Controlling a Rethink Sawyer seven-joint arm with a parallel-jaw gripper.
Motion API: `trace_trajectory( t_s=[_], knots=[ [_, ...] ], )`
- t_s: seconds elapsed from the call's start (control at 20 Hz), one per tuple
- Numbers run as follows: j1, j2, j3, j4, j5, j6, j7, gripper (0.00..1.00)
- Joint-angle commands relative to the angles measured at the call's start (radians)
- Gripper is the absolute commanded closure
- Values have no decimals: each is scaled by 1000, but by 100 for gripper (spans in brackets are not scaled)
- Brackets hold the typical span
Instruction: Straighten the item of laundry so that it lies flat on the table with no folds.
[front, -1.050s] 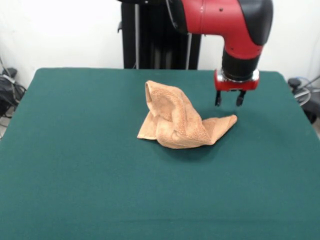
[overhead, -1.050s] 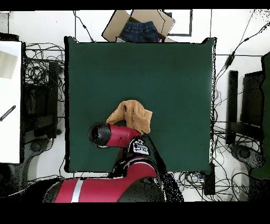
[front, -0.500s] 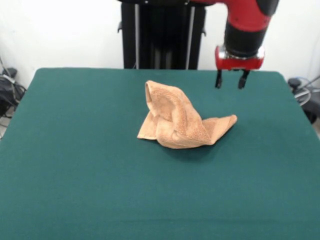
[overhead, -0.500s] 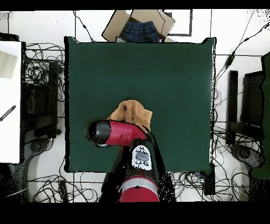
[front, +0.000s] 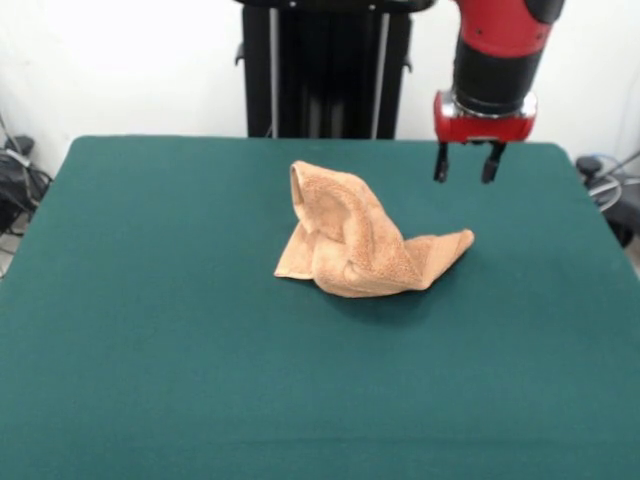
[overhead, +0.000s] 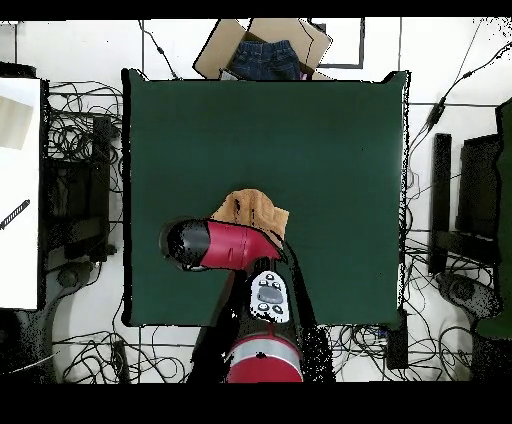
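I see the jaws standing apart with nothing between them, the two dark fingertips pointing straight down. The gripper (front: 467, 172) hangs in the air above the table (front: 150, 330), up and to the right of the towel's (front: 358, 240) pointed corner in the front view, clear of the cloth. Above it sits the red wrist collar, then the black and red arm (front: 497, 45) rising out of the top of the picture. In the overhead view I get only the arm (overhead: 220, 247) from above; its red link covers the near edge of the towel (overhead: 255, 211) and hides the gripper.

The towel lies crumpled near the middle of the green table, bunched into a heap. One fold stands up as a tall ridge on its left side, and a narrow tail stretches out to the right, resting on the felt.

Past the table's far edge, the overhead view shows a cardboard box (overhead: 262, 47) holding blue denim.
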Motion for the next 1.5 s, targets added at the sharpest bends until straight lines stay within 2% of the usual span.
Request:
trace_trajectory(
  t_s=[0.05,0.6,1.5],
  knots=[
    [1,100,-7,-116,55,7,243,0],
    [-14,153,-3,-164,50,-20,234,0],
    [-7,204,-5,-157,35,-150,239,0]
  ],
)
